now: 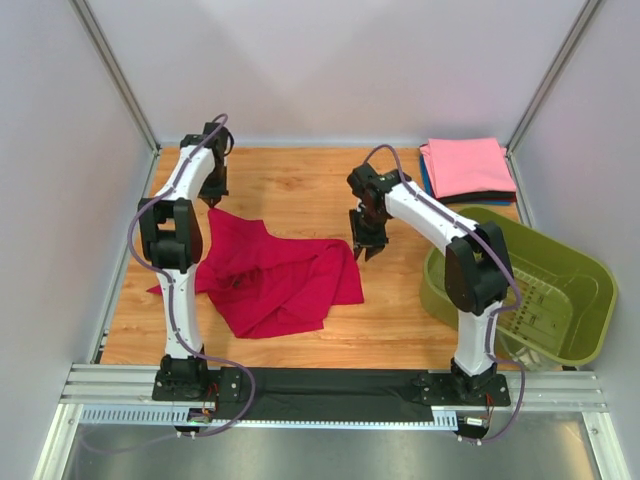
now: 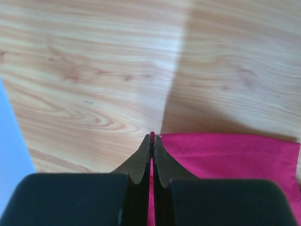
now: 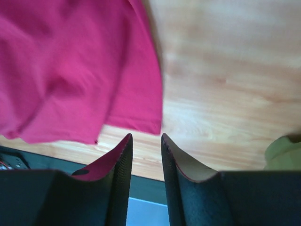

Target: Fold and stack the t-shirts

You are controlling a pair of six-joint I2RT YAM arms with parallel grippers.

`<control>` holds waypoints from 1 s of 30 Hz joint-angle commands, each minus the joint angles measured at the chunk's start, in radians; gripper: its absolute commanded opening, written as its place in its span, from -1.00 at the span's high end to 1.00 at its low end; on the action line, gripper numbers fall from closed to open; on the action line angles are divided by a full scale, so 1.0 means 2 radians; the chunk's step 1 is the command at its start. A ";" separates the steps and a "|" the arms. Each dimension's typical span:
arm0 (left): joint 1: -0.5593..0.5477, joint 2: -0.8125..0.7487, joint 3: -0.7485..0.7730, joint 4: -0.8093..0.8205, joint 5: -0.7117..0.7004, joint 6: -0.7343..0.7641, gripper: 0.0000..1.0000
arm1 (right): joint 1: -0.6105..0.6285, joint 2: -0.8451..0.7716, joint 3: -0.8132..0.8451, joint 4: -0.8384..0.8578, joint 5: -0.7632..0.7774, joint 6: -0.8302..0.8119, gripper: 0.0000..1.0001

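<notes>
- Crimson t-shirt (image 1: 270, 275) lies rumpled mid-surface (image 1: 300, 185); the pink-topped folded stack (image 1: 465, 165) sits at the far right.
- Left claw (image 2: 152, 139) is closed, pinching the shirt's edge; right claw (image 3: 146, 139) is part-open and empty, beside a corner.
- I judge the shirt limp and light, so I'd grip its corners.
- I see no readable writing.

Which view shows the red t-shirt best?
Top external: nearly the whole crumpled red t-shirt is visible. Left wrist shows only the edge pinched in the left gripper; right wrist shows a large rumpled part with two loose corners, blurred.

Folded stack (image 1: 465, 165) behind basket (image 1: 436, 285), perhaps touching
</notes>
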 commanded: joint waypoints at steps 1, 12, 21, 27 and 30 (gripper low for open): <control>0.015 -0.033 0.002 -0.019 -0.025 -0.010 1.00 | 0.008 -0.054 -0.080 0.045 -0.017 0.022 0.36; 0.020 -0.035 0.008 -0.019 -0.002 -0.012 1.00 | 0.021 -0.046 -0.183 0.146 -0.034 0.031 0.37; 0.020 -0.038 0.005 -0.019 0.002 -0.018 1.00 | 0.023 -0.028 -0.218 0.158 -0.022 0.040 0.38; 0.020 -0.042 0.005 -0.019 0.005 -0.023 1.00 | 0.023 -0.028 -0.226 0.158 -0.010 0.043 0.39; 0.020 -0.045 0.003 -0.020 0.008 -0.028 1.00 | 0.024 -0.028 -0.236 0.175 -0.023 0.047 0.42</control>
